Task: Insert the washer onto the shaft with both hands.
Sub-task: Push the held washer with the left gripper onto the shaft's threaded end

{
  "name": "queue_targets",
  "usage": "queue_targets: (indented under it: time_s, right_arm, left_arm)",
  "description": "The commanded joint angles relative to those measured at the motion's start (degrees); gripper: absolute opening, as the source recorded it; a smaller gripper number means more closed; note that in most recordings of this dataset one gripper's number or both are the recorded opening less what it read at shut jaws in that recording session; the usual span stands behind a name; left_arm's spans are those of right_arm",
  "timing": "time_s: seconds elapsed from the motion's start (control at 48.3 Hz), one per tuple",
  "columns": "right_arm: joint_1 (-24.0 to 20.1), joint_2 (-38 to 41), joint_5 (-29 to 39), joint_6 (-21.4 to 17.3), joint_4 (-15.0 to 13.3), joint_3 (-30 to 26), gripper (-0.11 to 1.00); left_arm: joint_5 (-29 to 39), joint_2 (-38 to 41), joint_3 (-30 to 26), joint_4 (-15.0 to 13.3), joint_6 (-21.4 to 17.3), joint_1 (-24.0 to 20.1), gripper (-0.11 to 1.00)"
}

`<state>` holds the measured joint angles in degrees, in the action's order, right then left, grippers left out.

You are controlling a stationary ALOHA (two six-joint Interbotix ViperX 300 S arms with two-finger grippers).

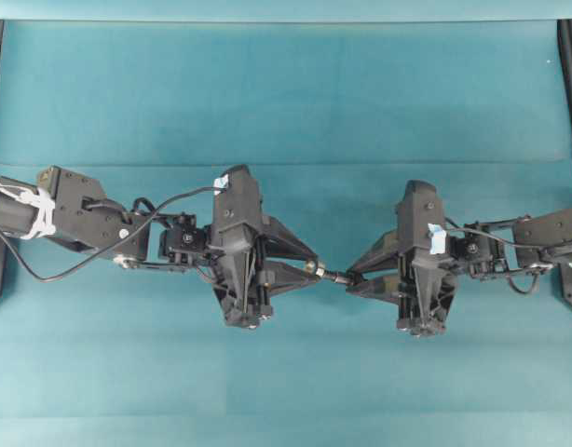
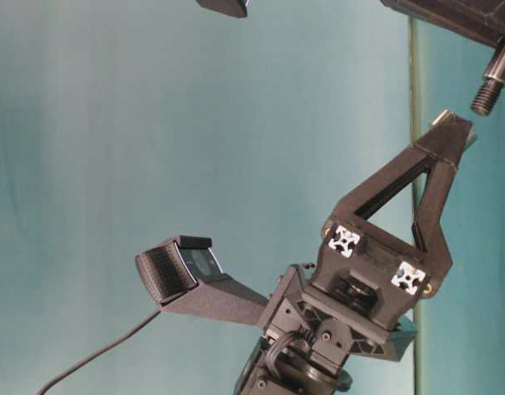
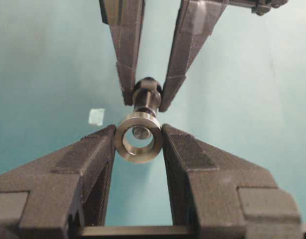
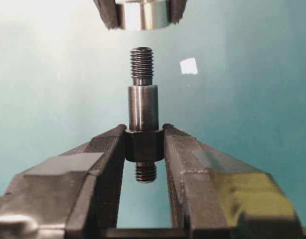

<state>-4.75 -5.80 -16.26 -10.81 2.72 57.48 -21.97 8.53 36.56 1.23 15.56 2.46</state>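
Left gripper (image 3: 138, 144) clamped on the washer (image 3: 138, 138), right gripper (image 4: 144, 145) clamped on the shaft (image 4: 143, 107) – threaded tip just short of the bore (a small gap shows), both held above the table (image 1: 286, 93) – alignment step, calling for a straight, centred push together.
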Motion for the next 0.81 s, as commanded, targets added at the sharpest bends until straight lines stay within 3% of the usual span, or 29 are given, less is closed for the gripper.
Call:
queue_targets:
  time_s: [0.0, 0.787]
  right_arm:
    - [0.09, -0.26, -0.88, -0.53, 0.26, -0.79, 0.0]
    - [0.7, 0.09, -3.43, -0.44, 0.26, -1.32, 0.0]
  left_arm:
    - [-0.62, -0.18, -0.62, 0.26, 0.0, 0.09, 0.36]
    - [-0.53, 0.26, -0.97, 0.09, 0.0, 0.09, 0.36]
